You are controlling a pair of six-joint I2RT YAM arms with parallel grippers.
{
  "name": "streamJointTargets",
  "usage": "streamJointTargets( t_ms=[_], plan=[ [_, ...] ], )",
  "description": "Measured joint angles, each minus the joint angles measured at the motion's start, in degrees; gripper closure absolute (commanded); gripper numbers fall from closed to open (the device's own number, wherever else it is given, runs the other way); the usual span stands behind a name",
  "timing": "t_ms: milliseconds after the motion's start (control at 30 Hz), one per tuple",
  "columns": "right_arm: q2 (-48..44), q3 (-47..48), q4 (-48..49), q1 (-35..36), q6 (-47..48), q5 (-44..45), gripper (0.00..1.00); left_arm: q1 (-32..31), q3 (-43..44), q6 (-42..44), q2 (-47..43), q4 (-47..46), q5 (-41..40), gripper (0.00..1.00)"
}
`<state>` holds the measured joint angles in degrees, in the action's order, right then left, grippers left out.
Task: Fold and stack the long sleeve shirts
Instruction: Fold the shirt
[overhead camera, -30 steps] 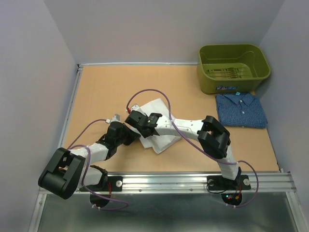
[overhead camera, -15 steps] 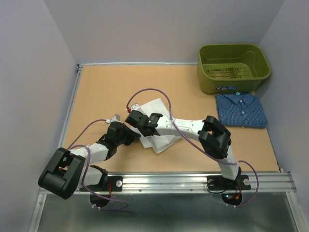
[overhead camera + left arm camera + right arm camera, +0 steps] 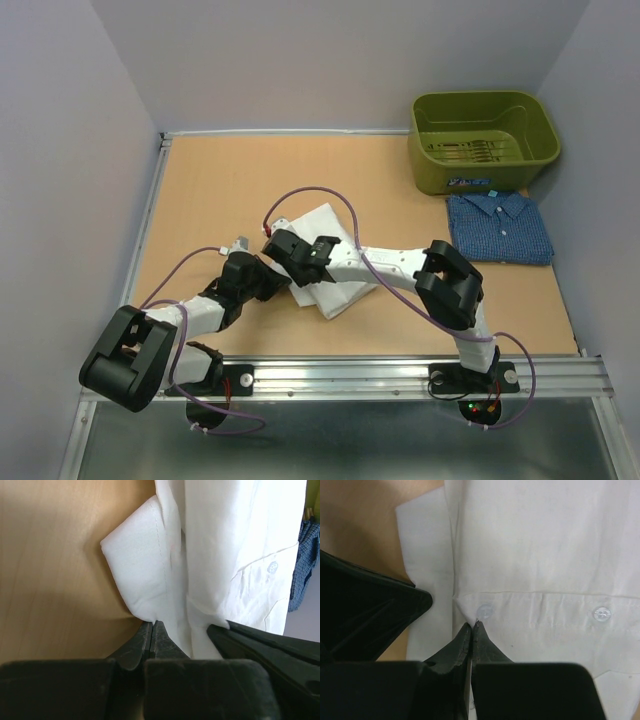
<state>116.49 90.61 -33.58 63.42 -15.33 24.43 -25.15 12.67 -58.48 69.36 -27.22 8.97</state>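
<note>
The white shirt (image 3: pixel 335 262) lies partly folded at the table's middle. My left gripper (image 3: pixel 276 285) is at its near-left edge, and in the left wrist view the jaws (image 3: pixel 152 625) are shut on a pinch of the white cloth (image 3: pixel 150 570). My right gripper (image 3: pixel 284 250) is at the shirt's left side. In the right wrist view it (image 3: pixel 472 625) is shut on a raised peak of the white shirt (image 3: pixel 545 555) beside a button (image 3: pixel 484 611). The dark blue shirt (image 3: pixel 498 228) lies folded at the right.
An olive-green bin (image 3: pixel 483 140) stands at the back right, just behind the blue shirt. Both grippers are close together at the white shirt's left side. The other gripper shows as a dark shape in each wrist view (image 3: pixel 270 647) (image 3: pixel 367 605).
The right gripper has shifted slightly right and toward the near edge, drawing the white cloth with it. The left arm has hardly moved.
</note>
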Motion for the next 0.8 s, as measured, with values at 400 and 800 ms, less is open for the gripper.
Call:
streamJointTargets(
  t_ms=[400,800],
  plan=[
    [-0.4,-1.6,0.3,0.0,-0.7,-3.5,0.75,0.0,-0.1,-0.3,-0.5,0.2,0.0,0.86],
    [-10.7,-1.6,0.2,-2.9,-1.7,-3.8,0.46,0.7,1.9,1.3,-17.6,13.9,-6.4,0.38]
  ],
)
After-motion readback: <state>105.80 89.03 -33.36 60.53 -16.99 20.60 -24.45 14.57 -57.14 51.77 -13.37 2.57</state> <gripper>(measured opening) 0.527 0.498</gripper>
